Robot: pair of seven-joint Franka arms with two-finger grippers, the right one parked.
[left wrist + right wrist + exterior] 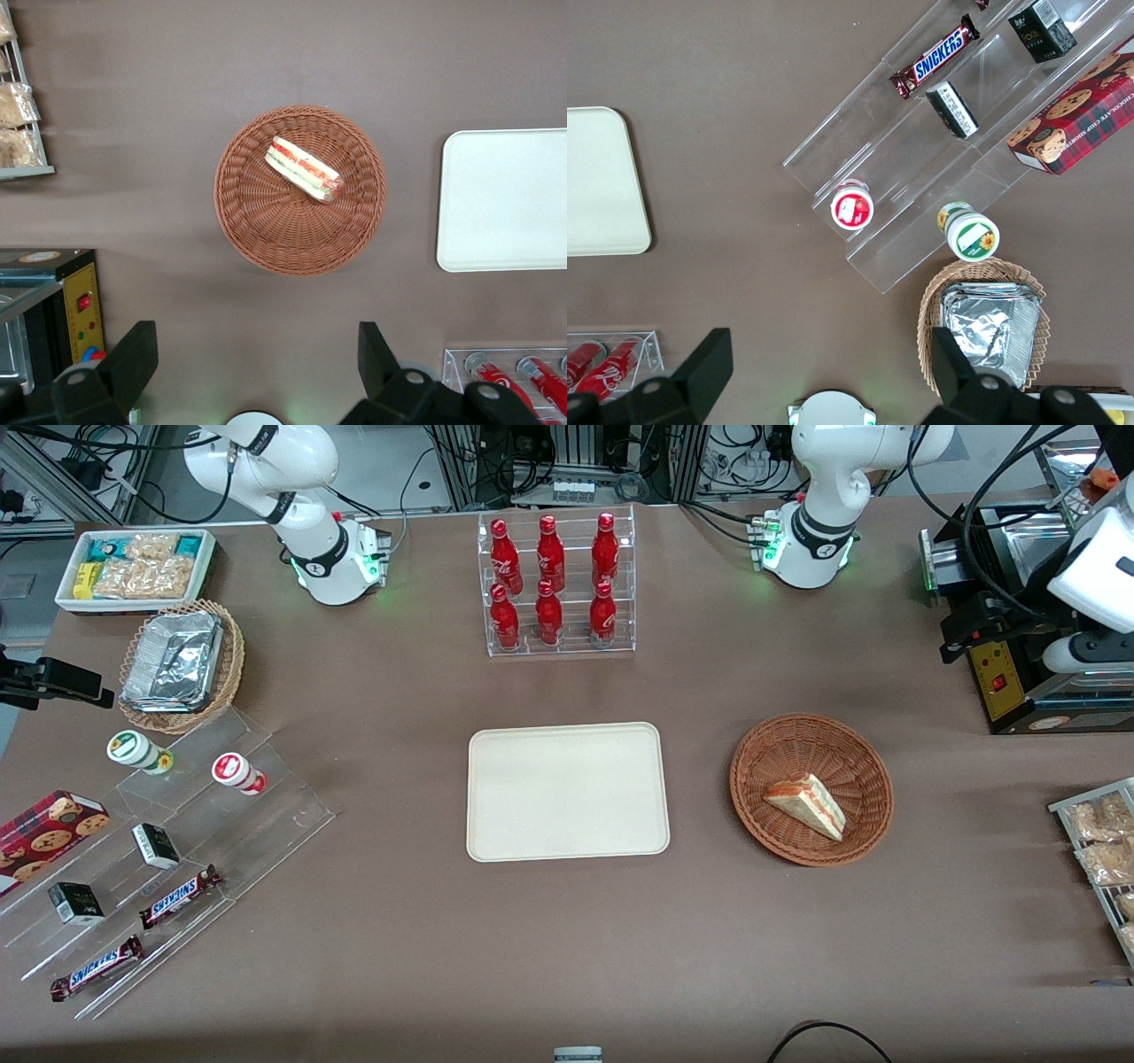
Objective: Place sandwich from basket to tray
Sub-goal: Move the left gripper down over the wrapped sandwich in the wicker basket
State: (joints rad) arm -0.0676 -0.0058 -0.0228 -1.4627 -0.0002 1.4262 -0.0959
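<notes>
A brown cloth covers the bench (567,957). The sandwich (806,805) lies inside the basket (771,748), which sits beside the tray (567,850), toward the working arm's end of the bench. The tray's cream surface is bare. The gripper (257,372) hangs high above the bench with its jaws spread wide apart, gripping nothing; in the left wrist view the basket (257,230) and sandwich (304,168) are well below it. A clear rack of red bottles (556,584) stands farther from the front camera than the tray.
</notes>
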